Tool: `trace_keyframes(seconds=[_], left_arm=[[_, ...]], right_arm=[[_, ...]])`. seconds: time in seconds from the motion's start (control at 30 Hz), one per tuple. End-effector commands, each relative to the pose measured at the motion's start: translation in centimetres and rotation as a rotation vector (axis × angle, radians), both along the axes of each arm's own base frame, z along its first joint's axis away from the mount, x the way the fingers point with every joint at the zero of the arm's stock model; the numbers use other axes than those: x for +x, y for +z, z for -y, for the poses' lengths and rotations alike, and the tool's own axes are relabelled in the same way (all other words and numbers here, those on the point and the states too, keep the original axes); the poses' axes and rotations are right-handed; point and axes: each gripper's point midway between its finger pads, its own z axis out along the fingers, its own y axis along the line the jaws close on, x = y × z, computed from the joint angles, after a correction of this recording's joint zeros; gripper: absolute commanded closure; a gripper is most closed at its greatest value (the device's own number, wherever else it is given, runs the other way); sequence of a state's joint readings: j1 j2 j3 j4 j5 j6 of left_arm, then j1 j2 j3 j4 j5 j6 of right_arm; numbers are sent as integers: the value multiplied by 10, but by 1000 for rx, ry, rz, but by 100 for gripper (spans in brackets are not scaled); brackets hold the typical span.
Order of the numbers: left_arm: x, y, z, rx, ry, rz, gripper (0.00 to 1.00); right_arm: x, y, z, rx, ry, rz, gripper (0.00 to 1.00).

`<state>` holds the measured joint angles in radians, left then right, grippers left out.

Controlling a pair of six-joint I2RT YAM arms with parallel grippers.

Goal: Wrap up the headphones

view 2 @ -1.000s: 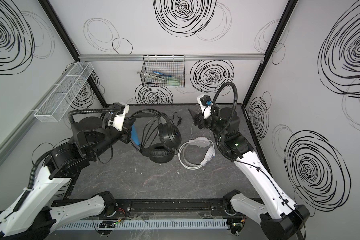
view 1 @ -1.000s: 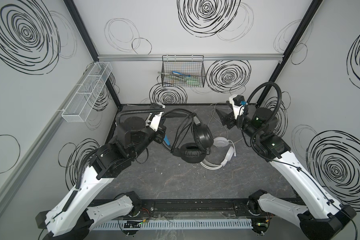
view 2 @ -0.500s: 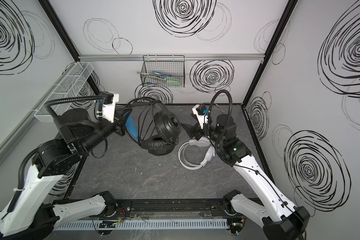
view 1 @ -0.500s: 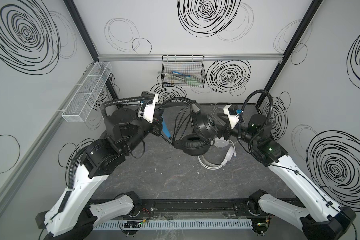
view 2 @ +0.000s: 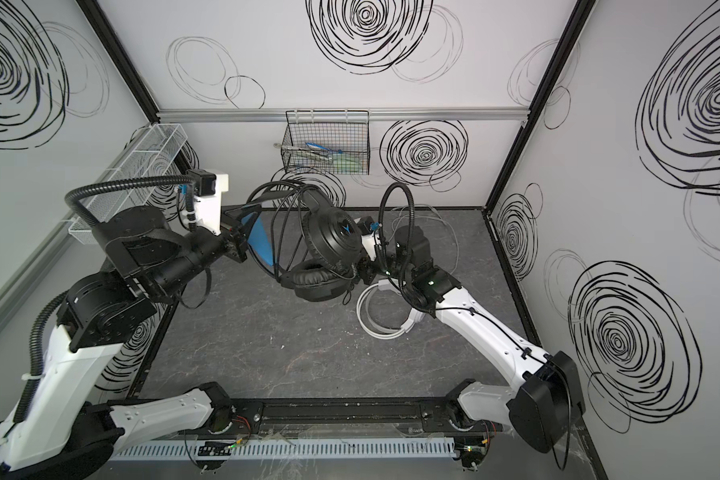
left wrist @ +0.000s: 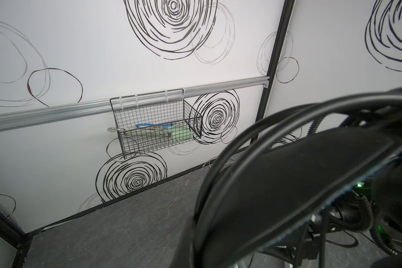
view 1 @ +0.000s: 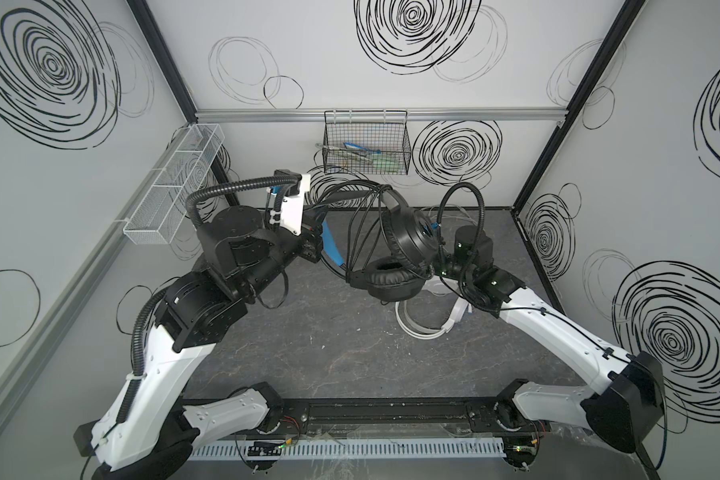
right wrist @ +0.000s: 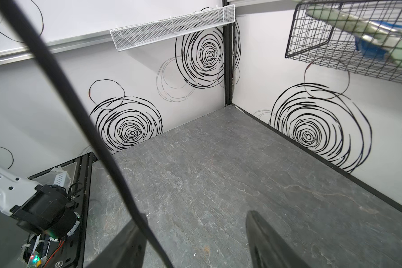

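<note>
The left gripper point(view 1: 323, 246) was clamped shut on the blue-lined headband of the black headphones point(view 1: 408, 241). The right gripper point(right wrist: 193, 217) stood with jaws wide and held nothing, and a free run of the black cable point(right wrist: 73, 104) crossed just beside one finger point(right wrist: 118, 253). Within the preceding second the left arm had carried the headset almost straight upward. The right gripper had come in from farther back to sit close behind the ear cups, where both top views hid its fingers. The headset hung clear of the table point(view 1: 308, 353) near mid-cell, one cup stacked above the other, with several loops of cable already draped over the band. This suggests that one turn of the wrap was complete and that the right gripper was placed to catch the slack for another, though the cable was not yet pinched. Left arm: elbow raised high, forearm near level, wrist aimed at the centre. Right arm: forearm rising at a low slope from its base, wrist turned across toward the left arm's side. The white headphones point(view 1: 425, 324) lay flat on the table beneath the right wrist, touched by neither gripper.
</note>
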<state>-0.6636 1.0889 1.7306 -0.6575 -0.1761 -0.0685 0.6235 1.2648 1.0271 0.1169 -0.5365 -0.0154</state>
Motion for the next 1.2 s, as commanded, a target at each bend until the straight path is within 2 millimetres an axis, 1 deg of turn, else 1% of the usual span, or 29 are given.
trace_keyframes(seconds=[0.0,0.07,0.17,0.3,0.37,0.47,0.53,0.57,0.63,0.77,0.87,1.0,1.17], left_arm=[[-12,56,-9,-175,-17,122,100],[-12,59,-12,-185,-13,126,100],[-12,63,-16,-205,-7,132,100],[-8,68,-25,-250,18,129,100],[-1,70,-34,-287,59,112,100],[11,75,-49,-390,124,89,100],[19,74,-61,-456,187,72,100],[23,74,-65,-506,212,54,100],[31,72,-67,-551,229,41,100],[44,71,-67,-614,250,23,100],[52,68,-70,-635,286,12,100],[65,54,-80,-660,369,-5,100],[83,29,-90,-699,470,-40,100]], right_arm=[[-5,-3,-12,34,52,-5,35],[-6,-12,-16,27,63,-25,41],[-7,-23,-17,26,63,-55,56],[-12,-36,-18,18,67,-87,74],[-15,-43,-20,7,71,-101,80],[-20,-51,-22,-9,71,-115,86],[-23,-54,-24,-15,76,-120,90],[-25,-55,-25,-19,80,-121,93],[-28,-54,-26,-19,89,-124,100],[-36,-52,-30,-17,115,-122,100],[-46,-56,-36,-47,140,-121,100],[-65,-72,-51,-167,195,-106,100],[-85,-75,-65,-233,236,-62,100]])
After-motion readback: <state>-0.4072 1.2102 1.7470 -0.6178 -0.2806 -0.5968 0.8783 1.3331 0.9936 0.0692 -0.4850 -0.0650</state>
